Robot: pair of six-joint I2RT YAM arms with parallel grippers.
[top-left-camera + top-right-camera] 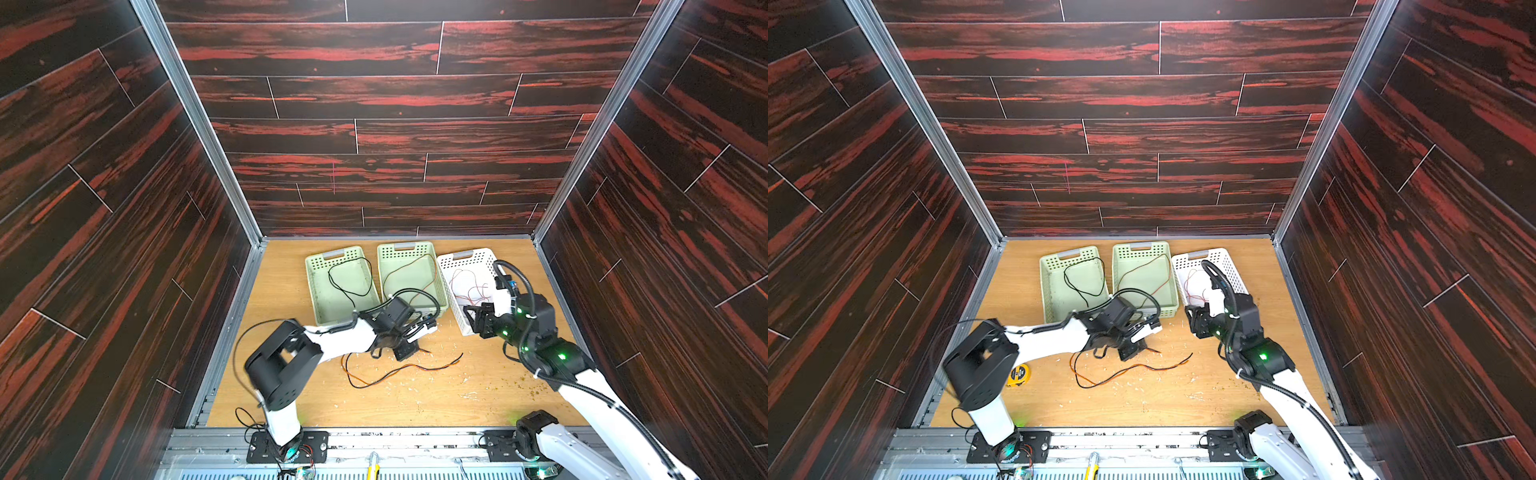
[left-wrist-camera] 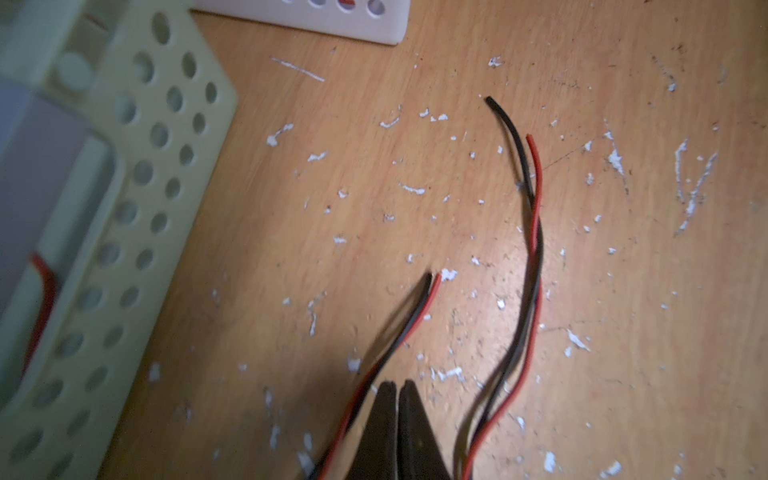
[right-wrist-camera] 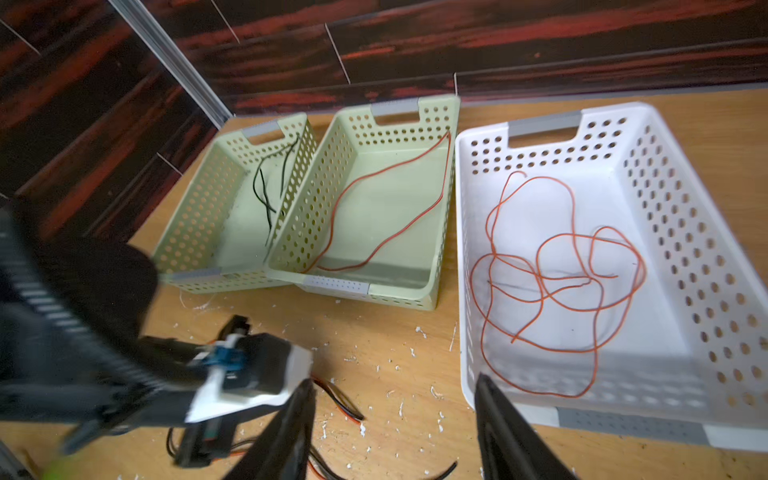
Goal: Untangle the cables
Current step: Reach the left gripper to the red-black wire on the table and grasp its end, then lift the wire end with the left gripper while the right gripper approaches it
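Left jaws pressed together, right jaws apart.

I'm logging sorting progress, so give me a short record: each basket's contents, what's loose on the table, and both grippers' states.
left green basket: one black cable
middle green basket: one reddish cable
white basket: looped orange-red cable
table: paired black-and-orange cable, loose
left gripper: shut, cable strands on either side; grip unclear
right gripper: open, empty, beside white basket
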